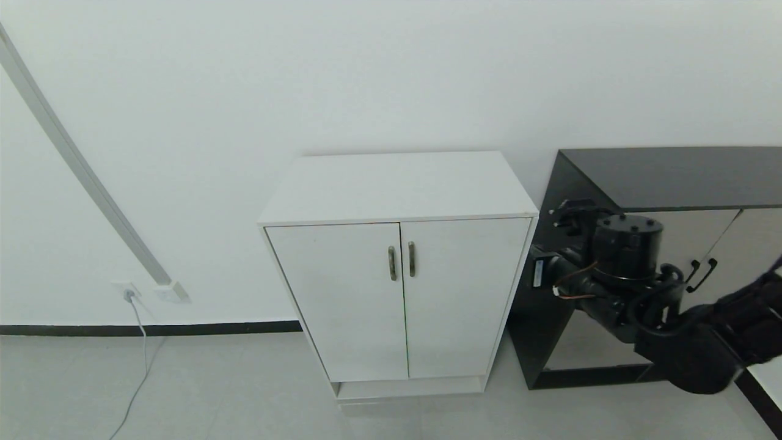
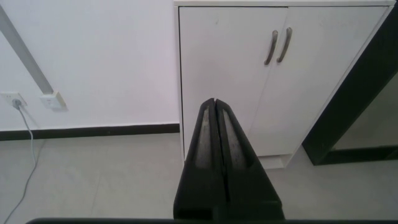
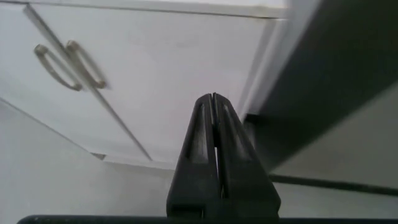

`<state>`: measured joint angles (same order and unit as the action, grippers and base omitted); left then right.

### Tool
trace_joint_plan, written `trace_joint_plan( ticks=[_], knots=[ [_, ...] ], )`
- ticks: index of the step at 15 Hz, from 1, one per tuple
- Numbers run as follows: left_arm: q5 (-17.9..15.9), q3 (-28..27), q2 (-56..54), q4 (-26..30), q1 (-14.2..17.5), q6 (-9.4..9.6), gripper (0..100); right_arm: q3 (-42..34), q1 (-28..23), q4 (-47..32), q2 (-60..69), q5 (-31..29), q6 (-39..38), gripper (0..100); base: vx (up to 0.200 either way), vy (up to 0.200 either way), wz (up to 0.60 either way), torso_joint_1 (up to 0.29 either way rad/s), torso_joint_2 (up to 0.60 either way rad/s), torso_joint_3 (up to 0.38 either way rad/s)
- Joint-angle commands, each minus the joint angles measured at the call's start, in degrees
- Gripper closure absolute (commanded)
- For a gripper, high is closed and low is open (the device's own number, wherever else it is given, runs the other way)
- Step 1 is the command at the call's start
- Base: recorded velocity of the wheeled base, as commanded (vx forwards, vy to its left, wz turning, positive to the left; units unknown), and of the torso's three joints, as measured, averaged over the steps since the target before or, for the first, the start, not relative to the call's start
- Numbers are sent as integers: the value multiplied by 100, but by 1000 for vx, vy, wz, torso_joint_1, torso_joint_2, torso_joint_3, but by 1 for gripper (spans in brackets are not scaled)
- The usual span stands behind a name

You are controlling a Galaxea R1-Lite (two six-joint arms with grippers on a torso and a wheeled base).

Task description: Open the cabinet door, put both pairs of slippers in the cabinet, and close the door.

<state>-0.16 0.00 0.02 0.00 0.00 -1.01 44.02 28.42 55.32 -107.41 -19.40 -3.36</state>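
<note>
1. The white cabinet [image 1: 397, 189] stands against the wall [image 1: 244, 91], doors closed, handles paired at the centre seam.
2. The door is likely light and rigid; pinch the slim right handle [image 1: 412, 258].
3. At the cabinet's 3 o'clock, the right gripper [image 3: 212, 99] is pressed closed and empty; the left gripper [image 2: 214, 102] likewise.

The cabinet [image 1: 397, 293] stands against the wall [image 1: 366, 73], a sideboard [image 1: 666, 177] just right of it, a socket [image 1: 125, 288] left.

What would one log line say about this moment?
stage: door not yet opened | cabinet: both doors shut | left gripper: shut, empty | right gripper: shut, empty, beside cabinet
</note>
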Motion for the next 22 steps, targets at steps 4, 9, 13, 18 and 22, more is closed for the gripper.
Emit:
trace_joint_plan(
  ticks=[4,9,13,18,22],
  knots=[
    [-2,0,6,0,0,-4,100,-2047,-671,14,2172,-662,99,100,0,0,0,0,0,0],
    [-2,0,6,0,0,-4,100,-3418,-1154,-4,3543,-732,389,100,0,0,0,0,0,0],
    [-2,0,6,0,0,-22,100,-4086,-1180,-250,4562,-724,512,100,0,0,0,0,0,0],
    [-2,0,6,0,0,-13,100,-4226,-1172,-2386,6408,-170,539,100,0,0,0,0,0,0],
    [-2,0,6,0,0,-22,100,-4121,-1145,-4425,7893,929,547,100,0,0,0,0,0,0]
  ],
)
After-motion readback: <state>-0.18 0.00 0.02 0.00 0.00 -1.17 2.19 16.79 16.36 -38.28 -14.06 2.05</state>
